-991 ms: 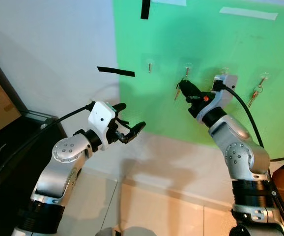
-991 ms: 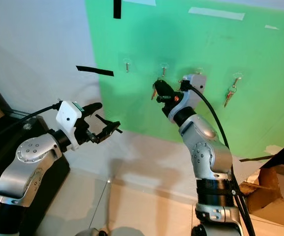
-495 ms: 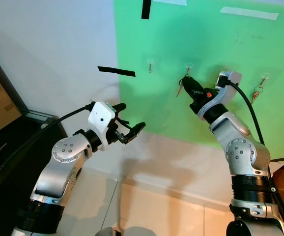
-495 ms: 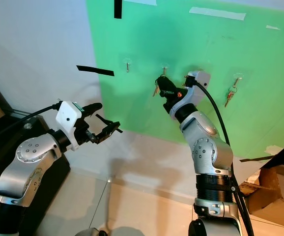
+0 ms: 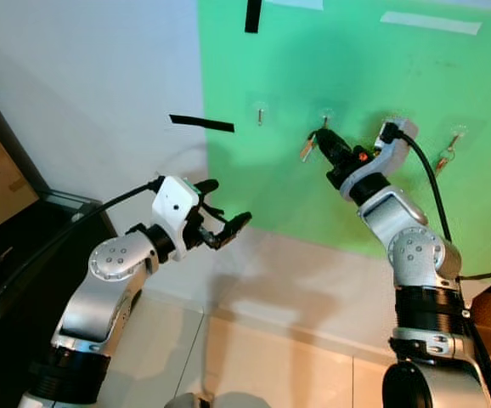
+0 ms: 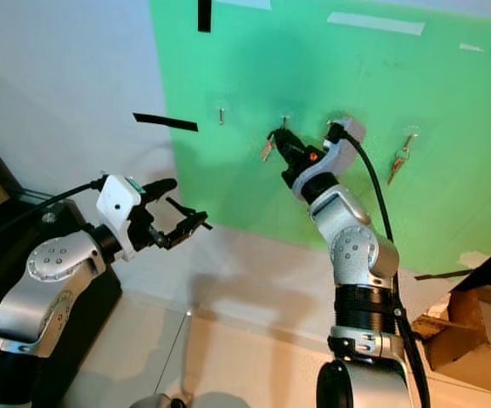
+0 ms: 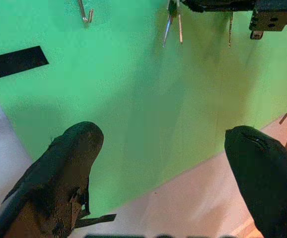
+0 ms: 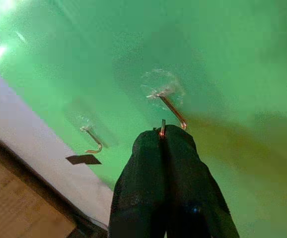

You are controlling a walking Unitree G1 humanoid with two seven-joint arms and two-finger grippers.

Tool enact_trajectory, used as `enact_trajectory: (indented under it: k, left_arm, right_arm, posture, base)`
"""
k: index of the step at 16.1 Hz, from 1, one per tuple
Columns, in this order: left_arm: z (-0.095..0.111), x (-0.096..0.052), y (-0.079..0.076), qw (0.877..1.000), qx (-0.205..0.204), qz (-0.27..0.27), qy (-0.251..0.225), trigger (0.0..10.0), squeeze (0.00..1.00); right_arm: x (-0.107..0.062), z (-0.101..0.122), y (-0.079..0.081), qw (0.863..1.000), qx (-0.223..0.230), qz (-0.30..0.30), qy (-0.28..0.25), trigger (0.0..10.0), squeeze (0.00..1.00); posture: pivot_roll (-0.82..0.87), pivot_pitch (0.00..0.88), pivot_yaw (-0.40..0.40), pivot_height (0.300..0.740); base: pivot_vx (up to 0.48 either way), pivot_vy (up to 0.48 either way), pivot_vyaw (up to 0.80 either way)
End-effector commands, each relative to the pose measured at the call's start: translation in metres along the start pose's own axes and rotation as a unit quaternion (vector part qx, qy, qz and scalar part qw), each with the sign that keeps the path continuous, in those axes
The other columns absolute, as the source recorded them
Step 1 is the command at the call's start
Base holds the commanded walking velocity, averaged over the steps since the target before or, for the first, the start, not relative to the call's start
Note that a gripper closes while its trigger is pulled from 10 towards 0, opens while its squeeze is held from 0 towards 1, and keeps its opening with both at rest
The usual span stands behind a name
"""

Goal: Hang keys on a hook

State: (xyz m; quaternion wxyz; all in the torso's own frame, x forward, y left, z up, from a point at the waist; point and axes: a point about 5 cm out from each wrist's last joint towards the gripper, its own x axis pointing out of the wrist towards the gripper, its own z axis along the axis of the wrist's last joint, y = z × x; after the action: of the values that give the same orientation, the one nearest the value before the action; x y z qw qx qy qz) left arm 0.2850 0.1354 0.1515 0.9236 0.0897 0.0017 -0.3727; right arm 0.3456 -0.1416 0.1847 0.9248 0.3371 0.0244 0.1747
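Keys (image 5: 307, 150) dangle down and leftward from the right gripper (image 5: 329, 141), its fingers pinched tight on their ring right at the hook (image 8: 172, 109) on the green board (image 5: 339, 76), while the left gripper (image 5: 220, 212) hangs spread wide, well apart.

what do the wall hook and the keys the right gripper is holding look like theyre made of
The hook looks like bent metal wire with a coppery shine, set in a clear, glossy pad, probably plastic. The keys in the right gripper look like pale, dull metal; they are too small to tell more.
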Motion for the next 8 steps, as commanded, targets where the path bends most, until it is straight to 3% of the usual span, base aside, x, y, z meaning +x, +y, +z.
enact_trajectory:
  k: [1, 6, 8]
  left_arm:
    - [0.004, 0.0, 0.0, 1.0, 0.005, -0.007, -0.002, 10.0, 0.02]
    - [0.003, 0.0, -0.002, 1.0, 0.005, -0.01, 0.0, 10.0, 0.02]
    - [0.003, 0.0, -0.002, 1.0, 0.005, -0.012, 0.001, 10.0, 0.02]
  right_arm:
    - [0.001, 0.004, -0.006, 1.0, 0.018, -0.022, -0.001, 10.0, 0.0]
    - [-0.002, 0.001, -0.024, 0.991, 0.11, -0.075, 0.002, 10.0, 0.0]
    - [-0.002, -0.001, -0.026, 0.99, 0.115, -0.08, 0.009, 10.0, 0.0]
  posture:
    - [-0.05, 0.0, 0.016, 0.74]
    - [-0.05, 0.0, 0.02, 0.74]
    - [-0.05, 0.0, 0.02, 0.74]
  base:
    - [0.0, 0.0, 0.0]
    - [0.0, 0.0, 0.0]
    - [0.0, 0.0, 0.0]
